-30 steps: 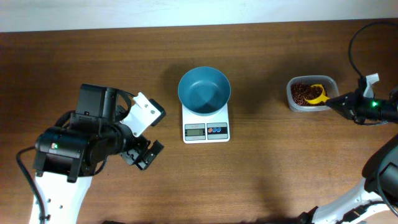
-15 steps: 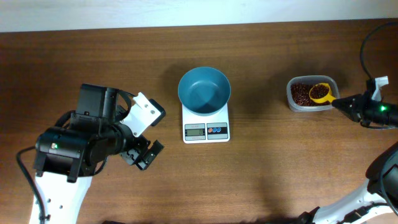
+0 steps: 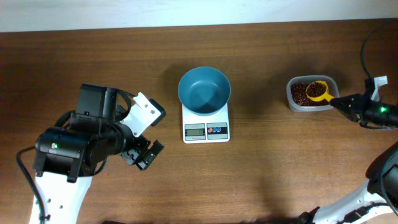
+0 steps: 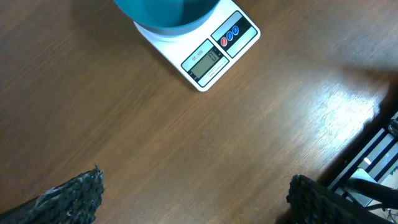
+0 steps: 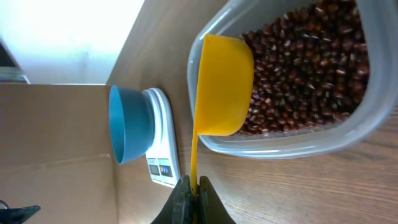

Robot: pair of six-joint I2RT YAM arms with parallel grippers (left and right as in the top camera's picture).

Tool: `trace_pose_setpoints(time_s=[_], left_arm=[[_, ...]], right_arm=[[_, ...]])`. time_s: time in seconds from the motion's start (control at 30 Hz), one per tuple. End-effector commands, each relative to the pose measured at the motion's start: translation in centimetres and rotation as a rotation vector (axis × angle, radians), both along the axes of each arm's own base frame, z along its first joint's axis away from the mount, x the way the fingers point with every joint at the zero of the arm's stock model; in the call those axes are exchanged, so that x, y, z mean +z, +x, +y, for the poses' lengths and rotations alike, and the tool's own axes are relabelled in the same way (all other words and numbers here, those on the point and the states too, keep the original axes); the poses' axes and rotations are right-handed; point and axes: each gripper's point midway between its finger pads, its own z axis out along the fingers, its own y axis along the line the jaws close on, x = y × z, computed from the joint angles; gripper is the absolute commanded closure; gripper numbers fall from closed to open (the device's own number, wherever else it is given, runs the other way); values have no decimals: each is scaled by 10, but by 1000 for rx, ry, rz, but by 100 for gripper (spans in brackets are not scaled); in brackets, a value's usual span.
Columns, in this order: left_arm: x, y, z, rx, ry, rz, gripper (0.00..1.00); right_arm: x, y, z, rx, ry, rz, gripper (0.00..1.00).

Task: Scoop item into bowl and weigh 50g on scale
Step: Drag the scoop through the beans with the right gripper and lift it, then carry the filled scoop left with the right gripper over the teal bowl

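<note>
step: scoop | right gripper (image 5: 191, 198) clamped on handle of yellow plastic scoop (image 5: 224, 84), its cup over small dark reddish-brown beans (image 5: 305, 68) in clear rectangular plastic tub (image 5: 280, 149); can't tell load | left gripper (image 4: 196, 202) fingers apart, idle | round teal-blue bowl (image 3: 204, 90) on small white square digital scale (image 3: 206, 130), looks empty | next: carry level to bowl, tip slowly, watch display

Bowl (image 3: 204, 91) sits on scale (image 3: 206, 129), mid table (image 3: 261, 180). Tub (image 3: 308, 109) lies well apart at the scale's 3 o'clock. Beans (image 3: 300, 93) are in the tub, with scoop (image 3: 318, 91) over them. Right gripper (image 3: 341, 103) sits at the tub's 3 o'clock, pinching the scoop handle. Left gripper (image 3: 148, 155) is at the scale's 8 o'clock.
</note>
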Motion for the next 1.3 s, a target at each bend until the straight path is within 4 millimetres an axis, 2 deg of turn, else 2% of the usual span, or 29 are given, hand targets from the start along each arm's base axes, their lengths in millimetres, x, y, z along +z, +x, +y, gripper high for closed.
trace_pose_setpoints(time_s=[0.0, 0.43, 1.07, 1.27], left_arm=[[7, 1, -1, -16, -12, -25, 1], [7, 1, -1, -16, -12, -25, 1], [7, 1, -1, -16, -12, -25, 1], [7, 1, -1, -16, -12, -25, 1]], right_arm=[[9, 4, 2, -3, 57, -73, 96], [21, -6, -6, -43, 122, -101, 96], [49, -7, 6, -57, 254, -184, 96], [51, -9, 11, -52, 273, -169, 96]])
